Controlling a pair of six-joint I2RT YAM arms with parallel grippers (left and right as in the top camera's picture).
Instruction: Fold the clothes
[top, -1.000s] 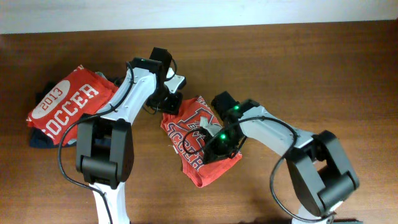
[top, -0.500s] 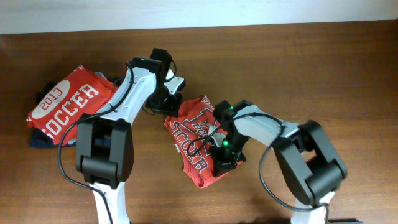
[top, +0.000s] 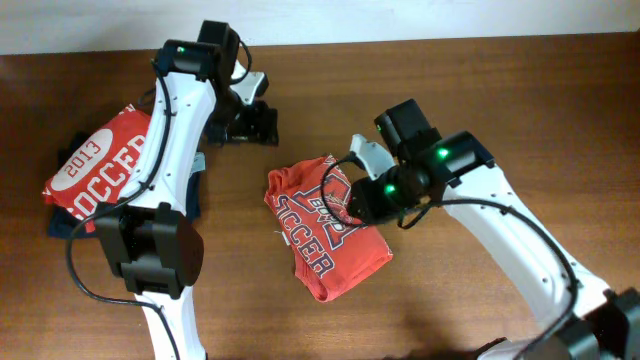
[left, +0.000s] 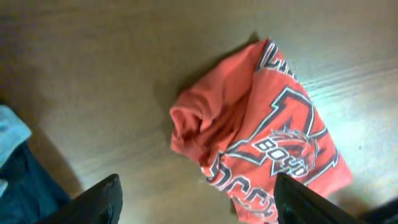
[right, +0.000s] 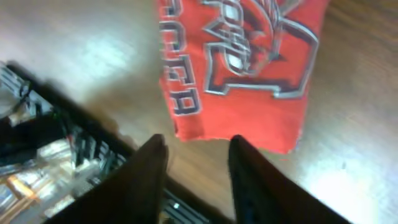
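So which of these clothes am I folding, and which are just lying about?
For the job: orange-red T-shirt, in the middle, partly folded.
Lying about: red 2013 SOCCER shirt, at the left; navy garment under it.

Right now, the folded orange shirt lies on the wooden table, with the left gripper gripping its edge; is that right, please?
Not quite: the left gripper is open and empty, clear of the orange shirt, as the left wrist view shows. The shirt does lie folded on the wooden table.
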